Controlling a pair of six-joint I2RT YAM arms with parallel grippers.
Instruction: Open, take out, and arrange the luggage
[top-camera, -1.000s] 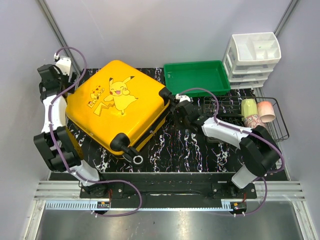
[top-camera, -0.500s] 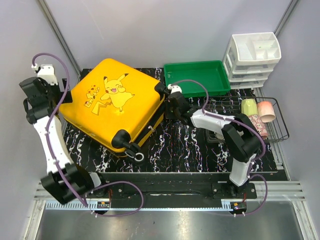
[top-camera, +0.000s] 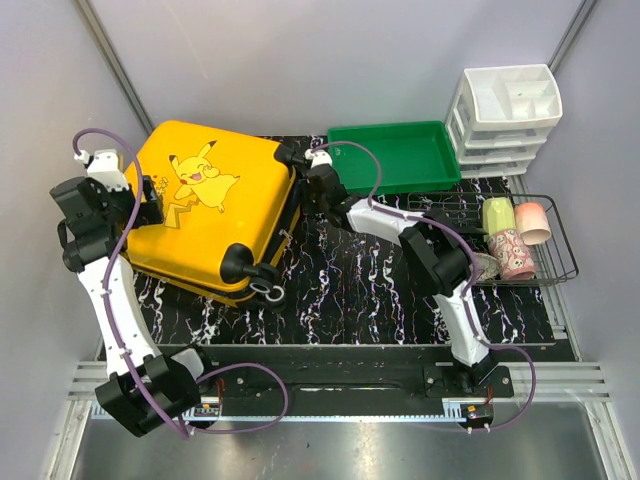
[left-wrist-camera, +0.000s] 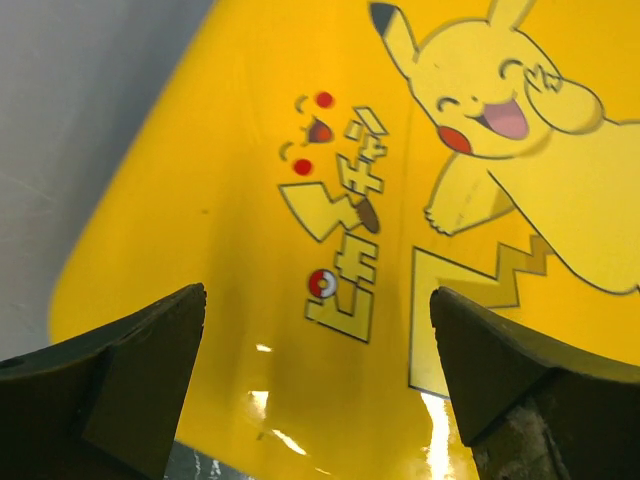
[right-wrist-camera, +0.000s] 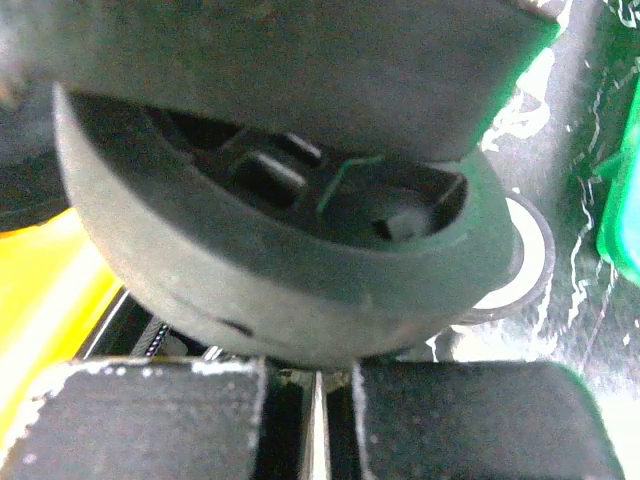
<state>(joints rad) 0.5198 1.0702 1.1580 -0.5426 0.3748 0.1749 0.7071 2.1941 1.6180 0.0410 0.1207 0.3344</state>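
Your luggage (top-camera: 205, 215) is lying shut at the counter's (top-camera: 360, 290) far-left corner, wheels pointing right. Your right end effector (top-camera: 303, 180), pressed together, is sitting nearest at the far wheel; your left end effector (left-wrist-camera: 318, 293) is hovering spread.

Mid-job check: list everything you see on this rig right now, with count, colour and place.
luggage: 1, yellow with cartoon print, closed, left half of table
tray: 1, green, far edge, right of luggage
drawer unit: 1, white, far right corner
wire basket: 1, black, right side
cups: 3, green, pink, patterned, in the basket
table: 1, black marbled
left claw: 1, open, over luggage's left side
right claw: 1, shut, by luggage's far right wheel
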